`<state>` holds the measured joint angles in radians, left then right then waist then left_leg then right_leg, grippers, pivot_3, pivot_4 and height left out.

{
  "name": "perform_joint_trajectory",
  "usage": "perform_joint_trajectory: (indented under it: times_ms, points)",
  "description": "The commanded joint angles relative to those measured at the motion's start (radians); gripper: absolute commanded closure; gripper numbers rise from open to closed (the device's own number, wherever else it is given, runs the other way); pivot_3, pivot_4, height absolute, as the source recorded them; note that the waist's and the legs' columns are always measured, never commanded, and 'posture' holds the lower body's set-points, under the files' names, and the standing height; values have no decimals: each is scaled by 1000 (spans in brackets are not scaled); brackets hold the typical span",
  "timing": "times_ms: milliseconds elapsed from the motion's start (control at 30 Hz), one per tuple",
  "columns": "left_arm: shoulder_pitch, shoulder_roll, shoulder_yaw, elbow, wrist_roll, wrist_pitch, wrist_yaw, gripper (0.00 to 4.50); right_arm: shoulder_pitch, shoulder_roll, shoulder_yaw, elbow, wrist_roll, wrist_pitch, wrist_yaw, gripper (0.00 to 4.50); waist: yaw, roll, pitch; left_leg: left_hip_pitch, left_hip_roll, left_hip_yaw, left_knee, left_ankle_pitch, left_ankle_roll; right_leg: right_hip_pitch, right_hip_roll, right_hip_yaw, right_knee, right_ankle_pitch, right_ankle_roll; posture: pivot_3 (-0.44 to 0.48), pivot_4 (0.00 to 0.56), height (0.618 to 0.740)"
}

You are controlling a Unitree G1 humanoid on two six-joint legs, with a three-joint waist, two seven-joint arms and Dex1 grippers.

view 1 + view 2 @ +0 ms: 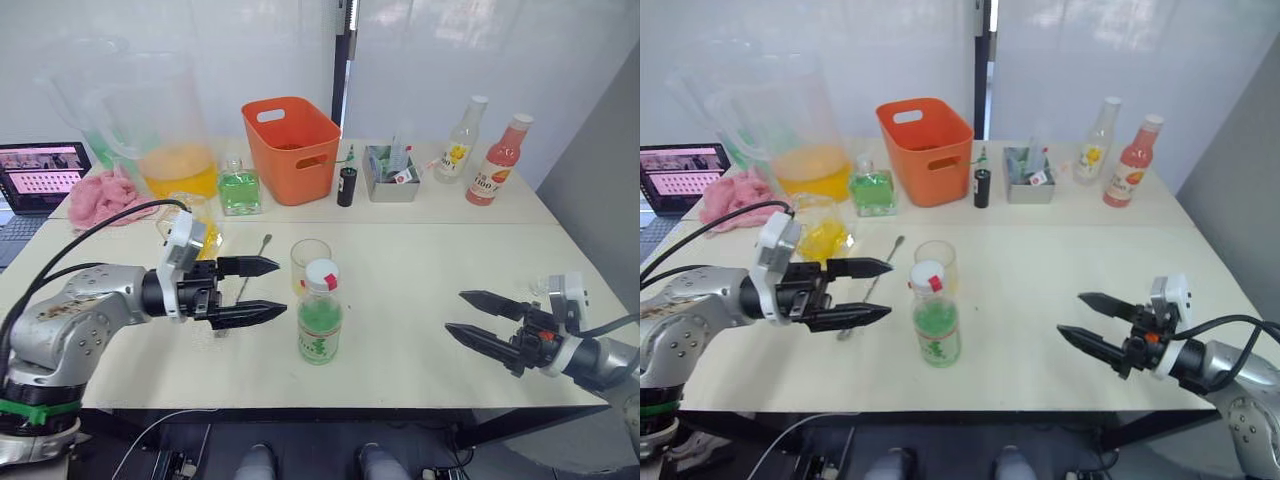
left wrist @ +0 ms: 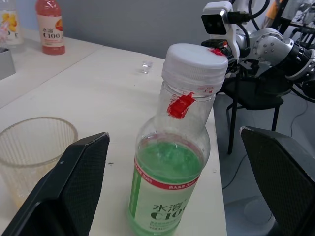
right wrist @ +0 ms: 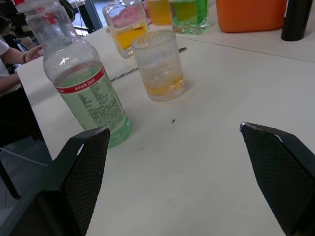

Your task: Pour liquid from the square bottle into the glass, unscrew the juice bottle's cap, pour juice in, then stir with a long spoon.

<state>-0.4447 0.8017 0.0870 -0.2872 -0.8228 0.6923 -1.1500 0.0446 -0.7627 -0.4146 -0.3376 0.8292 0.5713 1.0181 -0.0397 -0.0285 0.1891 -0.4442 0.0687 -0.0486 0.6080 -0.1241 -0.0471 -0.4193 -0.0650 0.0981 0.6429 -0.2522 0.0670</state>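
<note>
Your left gripper hangs spread wide and empty, the capped juice bottle just beyond its fingertips, the glass behind it. Your right gripper gapes too, well apart.

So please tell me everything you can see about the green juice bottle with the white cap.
The juice bottle is round, clear plastic, with a white cap still on and a red tag at the neck. Pale green liquid fills the lower part, behind a green-and-white label with a red band. It stands upright near the table's front edge, just in front of the glass. Nothing grips it; the open left hand is beside it.
</note>
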Motion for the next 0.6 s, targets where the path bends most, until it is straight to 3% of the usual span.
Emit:
perform_joint_trajectory:
  times_ms: [33,333,600]
  points:
    - [-41,-34,-52,-12,34,-35,-13,0,4,-8,-38,-49,25,0,-17,45,2,0,0,0,0,0,0,0,0,0,0,0,0,0,0,0,150,738]
    - [-123,-135,-138,49,110,-105,-45,0,51,-2,-54,-90,35,-10,-44,45,0,0,0,0,0,-1,0,0,0,0,0,0,0,0,1,0,150,738]
    - [-150,-167,-185,69,162,-145,-83,0,77,-1,-79,-100,31,-20,-49,45,0,0,0,0,0,-1,0,0,0,0,1,0,0,1,1,0,150,738]
